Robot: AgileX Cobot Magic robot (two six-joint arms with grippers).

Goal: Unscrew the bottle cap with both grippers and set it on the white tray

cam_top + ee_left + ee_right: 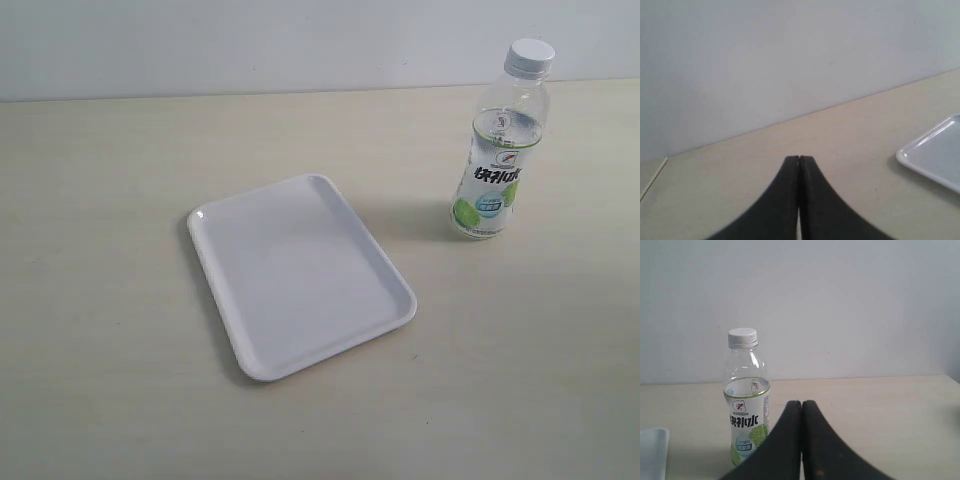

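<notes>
The bottle cap [529, 57] is seated on the neck of the bottle [497, 160], which stands upright near the far edge of the bench [100, 330], toward its right end. The cap is white and ribbed; the bottle is clear, with a white-and-green label wrapped around its lower half. The tray [300, 280] lies flat nearer the middle of the bench, turned at an angle to the bench edges, well apart from the bottle. Nothing is carried on it.

The whole of the tray and bottle together is given only by the exterior view, where neither gripper is seen. The left gripper [799, 161] is shown only in the left wrist view: its two black fingers are pressed together with nothing between them, held above bare bench, with one rounded corner of the tray seen off to one side and a pale wall [765, 60] beyond the bench's far edge. The bottle is not caught by that view. The right gripper [801, 405] is shown only in the right wrist view: its fingers are likewise together and grip nothing. The bottle with its cap is seen beyond those fingertips, apart from them, and a sliver of the tray is caught at the frame edge.
</notes>
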